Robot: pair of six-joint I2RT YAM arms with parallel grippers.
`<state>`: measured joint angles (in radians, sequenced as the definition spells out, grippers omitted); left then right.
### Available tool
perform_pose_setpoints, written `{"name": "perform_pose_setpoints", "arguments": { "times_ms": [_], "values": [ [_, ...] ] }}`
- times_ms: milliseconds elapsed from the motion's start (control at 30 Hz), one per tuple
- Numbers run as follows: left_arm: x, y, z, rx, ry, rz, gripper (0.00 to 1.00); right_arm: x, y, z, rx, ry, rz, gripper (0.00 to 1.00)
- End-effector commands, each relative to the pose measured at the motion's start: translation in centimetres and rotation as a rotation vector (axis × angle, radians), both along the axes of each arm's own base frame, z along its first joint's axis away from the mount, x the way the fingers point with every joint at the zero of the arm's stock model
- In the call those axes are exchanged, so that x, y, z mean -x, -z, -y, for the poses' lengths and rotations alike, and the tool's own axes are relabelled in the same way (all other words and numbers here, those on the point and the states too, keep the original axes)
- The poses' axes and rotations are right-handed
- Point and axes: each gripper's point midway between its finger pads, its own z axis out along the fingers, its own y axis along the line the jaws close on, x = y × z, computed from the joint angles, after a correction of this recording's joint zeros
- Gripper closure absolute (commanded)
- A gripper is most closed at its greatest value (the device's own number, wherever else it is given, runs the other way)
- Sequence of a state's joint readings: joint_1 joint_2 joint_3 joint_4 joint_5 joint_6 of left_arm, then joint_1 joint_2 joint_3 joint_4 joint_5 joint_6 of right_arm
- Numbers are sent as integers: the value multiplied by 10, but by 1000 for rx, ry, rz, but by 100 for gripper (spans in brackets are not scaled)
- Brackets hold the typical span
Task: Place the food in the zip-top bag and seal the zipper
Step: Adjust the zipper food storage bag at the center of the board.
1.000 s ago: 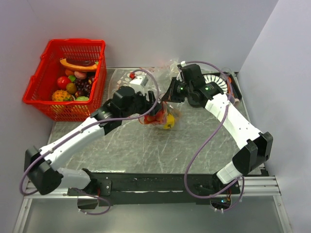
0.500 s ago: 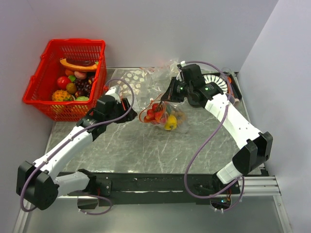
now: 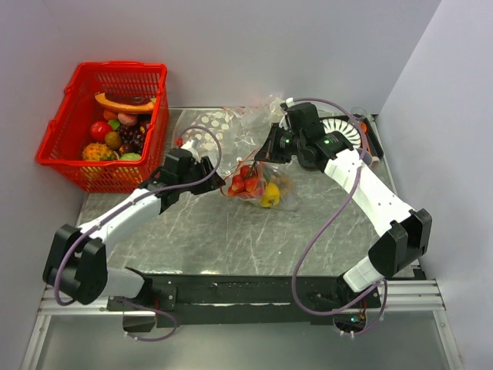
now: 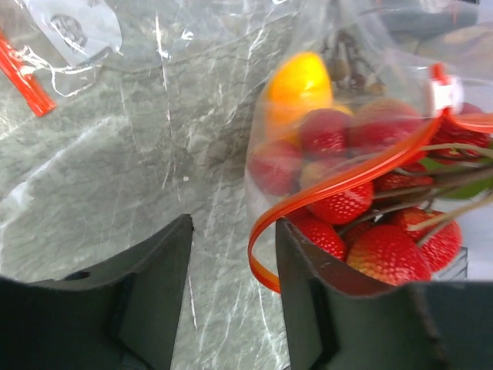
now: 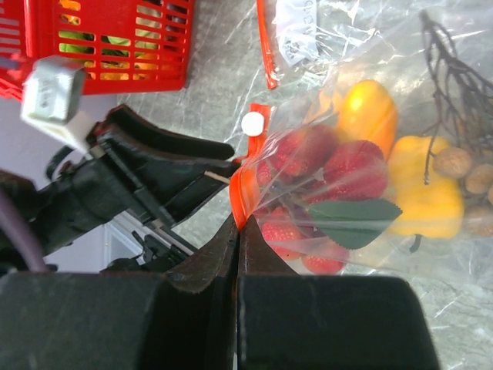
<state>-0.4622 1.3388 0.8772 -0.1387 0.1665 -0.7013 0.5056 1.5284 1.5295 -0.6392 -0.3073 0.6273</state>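
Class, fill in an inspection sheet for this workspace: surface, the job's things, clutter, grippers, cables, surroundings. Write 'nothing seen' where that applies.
Surface: grey marbled table; no spills seen.
Job's things: zip-top bag lies mid-table holding strawberries and a yellow fruit; its zipper curls loose and looks unsealed.
Clutter: white-dotted bag at the far edge; red basket of food items at the far left.
Grippers: left gripper open, right beside the zipper's loop; right gripper shut on the zipper's end.
Cables: purple cables run along both arms in loose loops; no snag seen.
Surroundings: plain pale walls on three sides.
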Motion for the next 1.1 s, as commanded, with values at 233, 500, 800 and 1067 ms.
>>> {"name": "perform_pose_setpoints", "arguments": {
  "times_ms": [233,500,800,1067],
  "values": [
    [-7,-33,7,45,25,85,99,-6,-17,4,-29,19,73,100],
    [2,-95,5,36,73,146,99,-12,4,14,36,64,63,100],
    [20,-143,23,184,167,191,99,-20,6,15,78,66,70,100],
    [42,-188,41,330,293,228,99,-26,-4,30,155,120,120,100]
  ]
}}
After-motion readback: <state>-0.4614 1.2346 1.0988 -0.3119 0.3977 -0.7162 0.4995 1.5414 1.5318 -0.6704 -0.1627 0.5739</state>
